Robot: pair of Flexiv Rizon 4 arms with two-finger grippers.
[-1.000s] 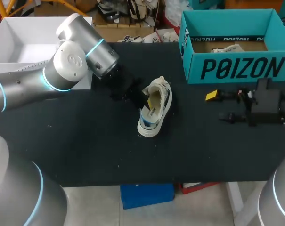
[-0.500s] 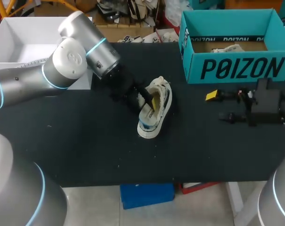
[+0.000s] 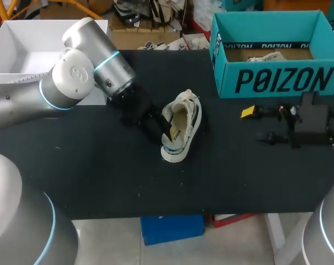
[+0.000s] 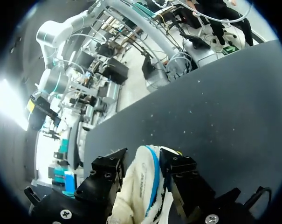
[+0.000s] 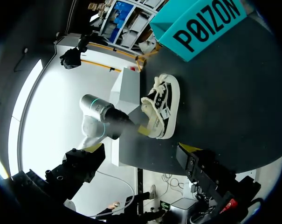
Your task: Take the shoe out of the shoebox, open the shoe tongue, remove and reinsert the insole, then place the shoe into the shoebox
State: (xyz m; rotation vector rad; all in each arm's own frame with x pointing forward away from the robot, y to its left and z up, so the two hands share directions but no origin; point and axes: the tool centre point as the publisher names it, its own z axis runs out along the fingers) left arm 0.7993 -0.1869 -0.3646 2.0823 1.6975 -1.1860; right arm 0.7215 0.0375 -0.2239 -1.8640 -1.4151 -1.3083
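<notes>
Left gripper point(image 4: 145, 161) had slid back along the shoe point(image 3: 183, 120) toward the heel, clamped on its wall. Right gripper point(image 3: 256, 125) lay spread apart near the shoebox point(image 3: 277, 81).

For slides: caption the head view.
Left end effector grips the shoe on the table; right end effector open beside the shoebox.

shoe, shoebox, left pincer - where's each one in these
shoe point(image 3: 183, 117): head view, on its open inside
shoebox point(image 3: 277, 83): head view, on its front wall
left pincer point(image 4: 144, 157): left wrist view, midway between its fingertips, where the shoe sits
</notes>
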